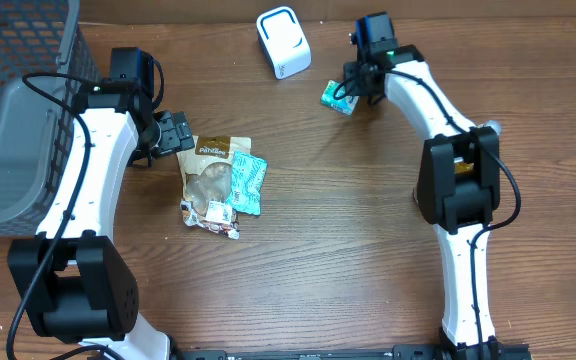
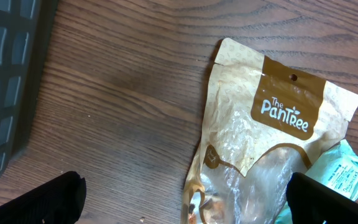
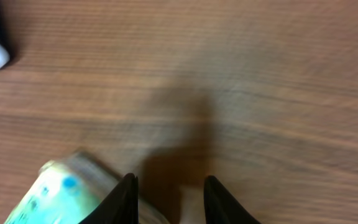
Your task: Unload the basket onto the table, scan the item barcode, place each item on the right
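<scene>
The tan pouch on the counter carries a brown label panel with white lettering that reads "The PanTree". A small "The" sits above the larger "PanTree", whose P and T are capitals. From overhead the same brand name shows near the top of the pouch, small but just legible. A round brown badge at the pouch's left edge holds print too small to read. The teal packet beside the pouch bears lines of dark fine print that cannot be made out. The green-and-blue packet in the right wrist view is blurred, its markings unreadable.
</scene>
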Robot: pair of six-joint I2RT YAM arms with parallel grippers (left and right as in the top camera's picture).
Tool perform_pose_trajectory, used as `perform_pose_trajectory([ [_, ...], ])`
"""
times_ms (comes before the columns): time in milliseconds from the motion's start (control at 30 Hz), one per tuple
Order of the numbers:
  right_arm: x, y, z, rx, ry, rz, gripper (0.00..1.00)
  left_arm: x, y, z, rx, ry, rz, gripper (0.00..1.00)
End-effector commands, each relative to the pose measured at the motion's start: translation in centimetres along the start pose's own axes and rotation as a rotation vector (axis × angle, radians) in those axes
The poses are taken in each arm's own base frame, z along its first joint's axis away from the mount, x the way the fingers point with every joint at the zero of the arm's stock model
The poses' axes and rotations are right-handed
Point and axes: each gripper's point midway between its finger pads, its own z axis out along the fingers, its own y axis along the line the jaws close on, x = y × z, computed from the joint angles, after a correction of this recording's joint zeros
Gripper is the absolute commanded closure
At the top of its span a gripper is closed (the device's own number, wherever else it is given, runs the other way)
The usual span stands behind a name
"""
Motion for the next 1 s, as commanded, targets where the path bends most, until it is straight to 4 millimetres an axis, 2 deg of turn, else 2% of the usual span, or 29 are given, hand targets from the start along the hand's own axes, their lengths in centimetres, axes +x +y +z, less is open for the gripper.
perform_pose_trajectory([
  [0, -1.3, 2.6, -3.8, -0.239, -0.011, 0.024, 0.69, -0.6, 0.0, -1.0, 0.006, -0.034, -0.003, 0.00],
  [200, 0.6, 3.1, -4.3, -0.322, 0.077, 0.054, 0.66, -0.6, 0.0, -1.0, 0.007, -0.034, -0.003, 0.00],
  [367, -0.6, 3.7, -5.6, -0.361, 0.045, 0.050, 0.63, -0.6, 0.0, -1.0, 0.007, -0.034, -0.003, 0.00],
  [500, -1.8, 5.8, -8.0, -0.530, 0.023, 0.049, 0.63, -0.6, 0.0, -1.0, 0.006, -0.034, -0.003, 0.00],
  [567, -1.5, 6.4, -8.5, -0.575, 0.037, 0.053, 0.62, -0.6, 0.0, -1.0, 0.007, -0.034, -0.003, 0.00],
  [700, -0.2, 6.1, -7.6, -0.535, 0.083, 0.064, 0.58, -0.6, 0.0, -1.0, 0.007, -0.034, -0.003, 0.00],
  [833, 1.4, 4.9, -6.0, -0.422, 0.122, 0.064, 0.58, -0.6, 0.0, -1.0, 0.007, -0.034, -0.003, 0.00],
  [967, 2.9, 4.7, -4.8, -0.416, 0.155, 0.073, 0.56, -0.6, 0.0, -1.0, 0.007, -0.034, -0.003, 0.00],
])
